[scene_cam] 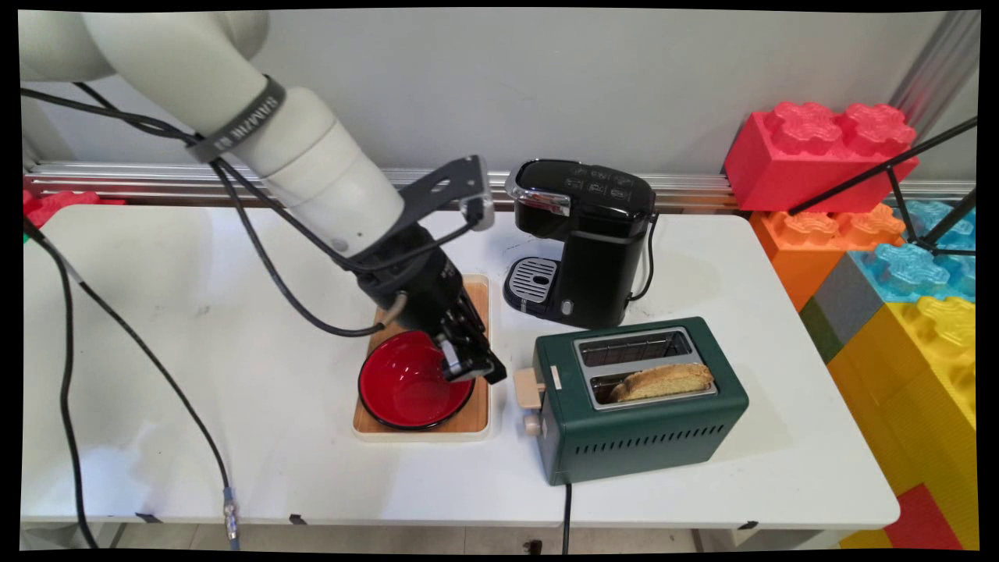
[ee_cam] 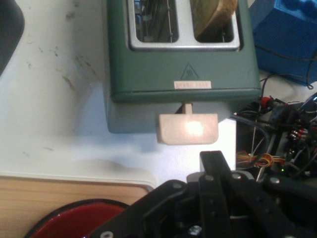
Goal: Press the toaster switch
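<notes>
A white rectangular tabletop (scene_cam: pixel 234 375) is seen carrying everything, with large coloured plastic building blocks (scene_cam: pixel 882 234) stacked off its edge at the 3 o'clock side. Near the tabletop's middle, towards 4 o'clock, a dark green two-slot metal toaster (scene_cam: pixel 648 425) is placed, a slice of toasted bread (scene_cam: pixel 663 381) standing in its nearer slot; the farther slot is seen bare. At 12 o'clock from the toaster, just beside it, a black glossy single-serve coffee machine (scene_cam: pixel 581 242) is set, its drip grille turned towards 8 o'clock. At 9 o'clock from the toaster a light wooden rectangular tray with a white rim (scene_cam: pixel 367 425) is laid, and on it a round red bowl with a black outside (scene_cam: pixel 406 386) is seated.

The black two-finger end effector (scene_cam: pixel 474 367) is held low over the bowl's rim at its 3 o'clock side, between bowl and toaster. Whether its fingers are spread or closed cannot be told, and contact with the bowl cannot be confirmed. In the hand view the toaster's pale beige plastic lever (ee_cam: pixel 188 128) is seen directly ahead of the end effector, projecting from the toaster's end face, with a strip of bare tabletop between it and the tray's edge. A smaller beige knob (scene_cam: pixel 533 425) is seen below the lever in the main view.
</notes>
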`<action>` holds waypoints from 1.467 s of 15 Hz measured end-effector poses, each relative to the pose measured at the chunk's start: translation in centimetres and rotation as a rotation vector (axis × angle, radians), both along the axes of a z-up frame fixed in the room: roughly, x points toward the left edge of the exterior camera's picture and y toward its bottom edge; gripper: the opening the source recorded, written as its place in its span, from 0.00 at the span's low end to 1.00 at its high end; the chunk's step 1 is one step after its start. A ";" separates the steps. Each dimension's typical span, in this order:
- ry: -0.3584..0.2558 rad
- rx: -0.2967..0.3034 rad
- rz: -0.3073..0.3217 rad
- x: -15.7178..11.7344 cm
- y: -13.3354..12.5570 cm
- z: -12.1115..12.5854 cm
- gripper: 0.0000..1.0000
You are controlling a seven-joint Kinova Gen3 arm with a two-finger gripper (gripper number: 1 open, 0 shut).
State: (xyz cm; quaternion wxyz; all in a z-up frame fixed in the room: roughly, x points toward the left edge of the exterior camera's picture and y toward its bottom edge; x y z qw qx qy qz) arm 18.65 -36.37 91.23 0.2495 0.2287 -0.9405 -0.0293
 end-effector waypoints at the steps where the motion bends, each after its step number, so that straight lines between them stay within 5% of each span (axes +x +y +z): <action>1: -0.005 -0.002 -0.002 -0.5 -0.2 -0.2 0.00; 22: -0.039 -0.039 -0.058 -2.7 -1.1 -5.7 0.00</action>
